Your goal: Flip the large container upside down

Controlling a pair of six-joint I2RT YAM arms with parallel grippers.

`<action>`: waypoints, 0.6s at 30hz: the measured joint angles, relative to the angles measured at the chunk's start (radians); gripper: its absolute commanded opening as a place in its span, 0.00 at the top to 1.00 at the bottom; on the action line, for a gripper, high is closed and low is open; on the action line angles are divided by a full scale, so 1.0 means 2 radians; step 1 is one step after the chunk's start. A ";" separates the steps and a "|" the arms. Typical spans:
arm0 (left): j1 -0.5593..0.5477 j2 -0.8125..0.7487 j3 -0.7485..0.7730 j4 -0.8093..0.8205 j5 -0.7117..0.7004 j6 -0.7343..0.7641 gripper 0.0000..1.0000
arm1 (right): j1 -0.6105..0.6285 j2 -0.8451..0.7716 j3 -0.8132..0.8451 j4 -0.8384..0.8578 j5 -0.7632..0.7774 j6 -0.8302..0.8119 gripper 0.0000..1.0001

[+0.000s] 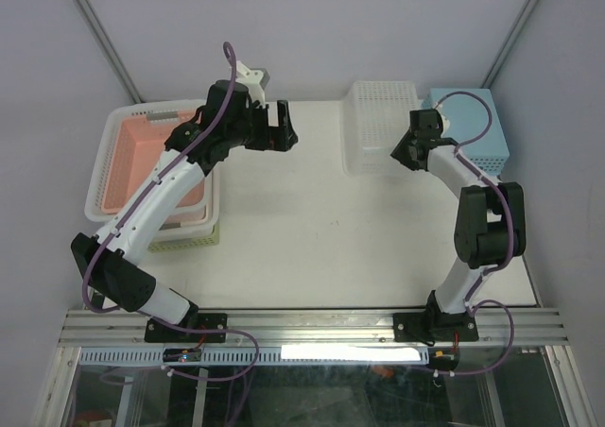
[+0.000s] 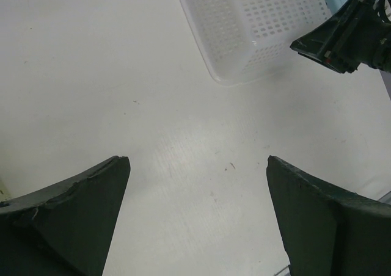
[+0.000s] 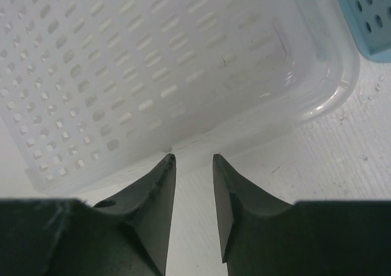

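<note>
The right fingers (image 3: pixel 153 196) were drawn close together, released, with only a slim gap between them and bare worktop (image 3: pixel 317 160) showing through it. Nothing sat in that gap. Their tips came right up to the edge of the big white basket (image 3: pixel 122 62), meeting the smooth flared rim near one of its rounded corners. And look at that rim: it lay down on the worktop, with the perforated wall rising away from it. From overhead the basket showed its holed base on top, so it stood bottom-up at the far side of the worktop, right of centre. Just beside it, further right, was a pale blue basket (image 3: pixel 366 13) with round holes, close to the white one's corner; whether the two touched could not be told. The right arm reached up from its base at the near edge, elbow bent, wrist turned in toward the basket's near right side.

Over on the other side, the left fingers (image 2: pixel 79 215) were spread wide apart and held nothing. They hung above open worktop near its far edge, well apart from the white basket, which showed in the upper part of that wrist's view with the right arm's tip beside it. Behind the left arm, at the left edge of the worktop, a pink basket (image 1: pixel 142 158) sat nested inside a white basket (image 1: pixel 99 177), with a pale green basket (image 1: pixel 194 240) showing underneath them.
</note>
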 measured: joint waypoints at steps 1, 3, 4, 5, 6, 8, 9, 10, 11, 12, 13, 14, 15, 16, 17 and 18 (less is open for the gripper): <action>0.000 0.000 0.002 -0.003 -0.001 0.000 0.01 | -0.001 0.000 0.000 -0.001 -0.001 -0.001 0.64; 0.000 0.000 0.008 -0.016 -0.012 0.001 0.01 | -0.002 -0.004 -0.002 -0.005 -0.009 -0.002 0.60; 0.002 0.000 0.013 -0.023 -0.017 0.001 0.01 | -0.002 -0.010 -0.007 -0.006 -0.013 -0.003 0.57; 0.003 0.000 0.019 -0.030 -0.026 0.001 0.01 | -0.002 -0.022 -0.019 -0.007 -0.017 -0.003 0.54; 0.005 0.000 0.027 -0.040 -0.038 0.001 0.01 | -0.002 -0.043 -0.036 -0.010 -0.022 -0.004 0.51; 0.012 0.000 0.043 -0.061 -0.062 0.001 0.01 | -0.001 -0.086 -0.067 -0.015 -0.029 -0.005 0.48; 0.018 0.000 0.056 -0.078 -0.080 0.000 0.01 | -0.001 -0.114 -0.084 -0.020 -0.032 -0.005 0.46; 0.026 0.000 0.067 -0.091 -0.094 -0.001 0.01 | -0.001 -0.146 -0.103 -0.024 -0.035 -0.006 0.46; 0.036 0.000 0.079 -0.106 -0.110 -0.002 0.01 | -0.001 -0.175 -0.118 -0.029 -0.037 -0.006 0.45; 0.045 0.000 0.087 -0.115 -0.123 -0.003 0.01 | -0.001 -0.207 -0.135 -0.034 -0.039 -0.006 0.44; 0.056 0.000 0.094 -0.124 -0.138 -0.005 0.01 | -0.001 -0.235 -0.148 -0.039 -0.040 -0.006 0.44; 0.065 0.000 0.099 -0.132 -0.151 -0.007 0.01 | -0.002 -0.260 -0.159 -0.044 -0.041 -0.006 0.43; 0.074 0.000 0.101 -0.139 -0.162 -0.011 0.01 | -0.002 -0.283 -0.169 -0.050 -0.041 -0.006 0.43; 0.083 0.000 0.101 -0.148 -0.175 -0.015 0.01 | -0.002 -0.306 -0.179 -0.057 -0.042 -0.006 0.43; 0.089 0.001 0.100 -0.156 -0.187 -0.019 0.01 | -0.002 -0.329 -0.188 -0.067 -0.043 -0.006 0.43; 0.093 0.001 0.098 -0.164 -0.197 -0.023 0.02 | -0.002 -0.342 -0.192 -0.076 -0.043 -0.006 0.43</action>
